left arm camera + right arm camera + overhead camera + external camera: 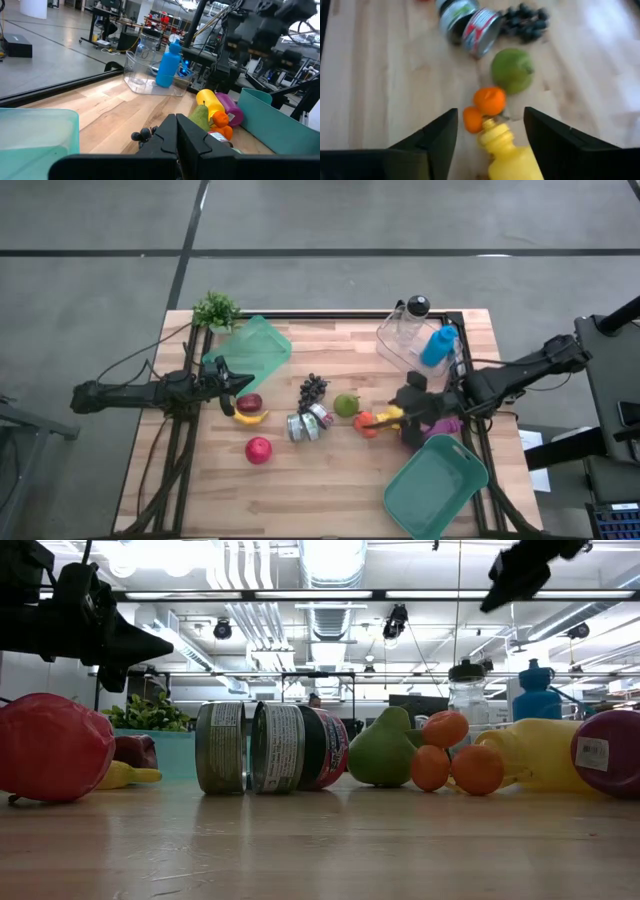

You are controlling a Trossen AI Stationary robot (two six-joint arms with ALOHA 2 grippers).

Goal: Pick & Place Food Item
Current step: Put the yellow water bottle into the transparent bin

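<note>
Food lies in the middle of the table: a red apple (pixel 258 449), a banana (pixel 250 417), three cans (pixel 308 423), dark grapes (pixel 313 388), a green pear (pixel 346 405), small oranges (pixel 366 425) and a yellow bottle (pixel 390 416) lying on its side. My right gripper (pixel 490 135) hangs open above the yellow bottle (pixel 512 160) and the oranges (pixel 489 100), slanting down, well clear of them; in the low view it shows high up (pixel 520 570). My left gripper (pixel 232 385) waits shut at the left, level, near the banana.
A teal bin (pixel 437 485) stands at the near right, and another (pixel 250 350) at the far left beside a small plant (pixel 215 310). A clear container (pixel 405 340) and a blue bottle (pixel 438 345) stand at the far right. A purple item (pixel 440 425) lies by the yellow bottle.
</note>
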